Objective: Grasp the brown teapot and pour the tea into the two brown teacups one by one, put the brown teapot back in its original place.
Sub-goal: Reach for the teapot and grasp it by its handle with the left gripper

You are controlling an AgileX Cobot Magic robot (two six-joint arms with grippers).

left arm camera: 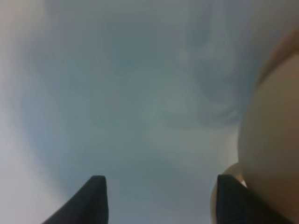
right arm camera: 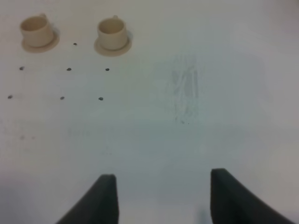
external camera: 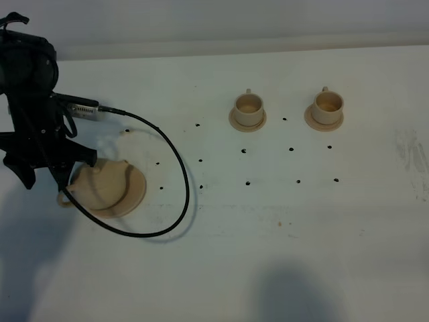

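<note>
The brown teapot [external camera: 100, 181] sits on its wide tan saucer [external camera: 137, 191] at the left of the table, partly hidden by my left arm. My left gripper [external camera: 45, 176] is open and low beside the pot, next to its loop handle [external camera: 64, 199]. In the left wrist view the gripper [left arm camera: 161, 186] is empty, and the pot's body [left arm camera: 275, 140] fills the side just past one finger [left arm camera: 231, 196]. The two brown teacups [external camera: 248, 104] [external camera: 328, 102] stand on small saucers at the back. The right wrist view shows both cups [right arm camera: 35, 29] [right arm camera: 112, 31] far from my open, empty right gripper [right arm camera: 159, 186].
A black cable [external camera: 182, 176] loops from my left arm across the table, right of the teapot. Small black dots [external camera: 248, 182] mark the white table [external camera: 281, 241] between the pot and the cups. A scuffed patch [external camera: 410, 154] lies at the right.
</note>
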